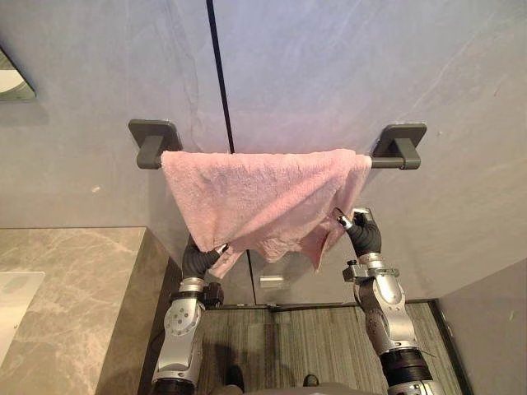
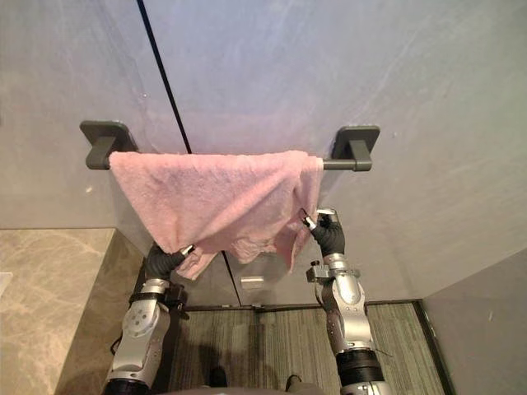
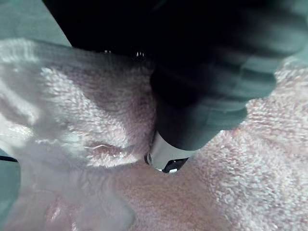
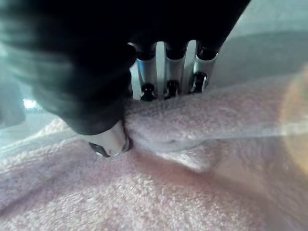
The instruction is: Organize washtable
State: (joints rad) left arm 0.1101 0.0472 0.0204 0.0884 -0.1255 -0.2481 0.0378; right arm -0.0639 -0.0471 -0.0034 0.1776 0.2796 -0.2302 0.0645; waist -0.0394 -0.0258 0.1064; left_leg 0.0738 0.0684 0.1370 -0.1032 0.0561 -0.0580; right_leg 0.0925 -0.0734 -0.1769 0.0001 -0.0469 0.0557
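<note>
Up on the wall (image 1: 329, 66) the pink towel (image 1: 255, 193) hangs over the dark bar (image 1: 395, 162) — my right hand (image 1: 360, 230) pinches its lower right edge, thumb against fingers (image 4: 168, 67); my left hand (image 1: 202, 262) touches the lower left corner — whether gripping, I cannot tell.

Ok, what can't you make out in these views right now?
1. Left hand hold: the towel hem hides it in the eye views; its dark cover blocks the left wrist view.
2. Bar middle: under the towel.
3. Counter: cut off by the eye views' left and bottom edges.
</note>
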